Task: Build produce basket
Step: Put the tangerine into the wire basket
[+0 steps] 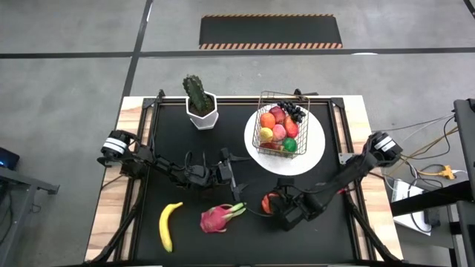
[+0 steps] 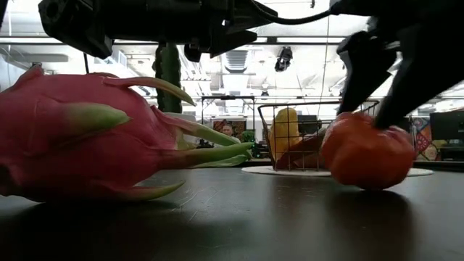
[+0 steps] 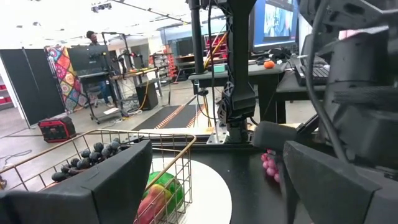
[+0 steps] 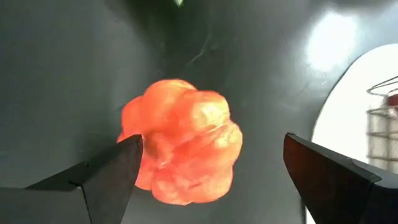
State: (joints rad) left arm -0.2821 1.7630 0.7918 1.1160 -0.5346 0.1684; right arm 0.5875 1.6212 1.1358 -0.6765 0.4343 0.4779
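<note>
Right end effector (image 4: 208, 168) fingers apart, straddling red fruit (image 4: 180, 142) on worktop (image 1: 185, 141); left end effector (image 1: 236, 176) apart, empty, near basket (image 1: 278, 122).

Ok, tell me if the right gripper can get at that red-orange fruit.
Probably yes: the right gripper hangs open directly over the red-orange fruit, fingers either side, nothing between.

A green cactus (image 1: 196, 92) in a white pot (image 1: 202, 117) stands upper left of centre on the black table (image 1: 178, 141). A round white plate (image 1: 310, 148) lies right of centre. A striped floor mat (image 1: 271, 31) spans the top.
</note>
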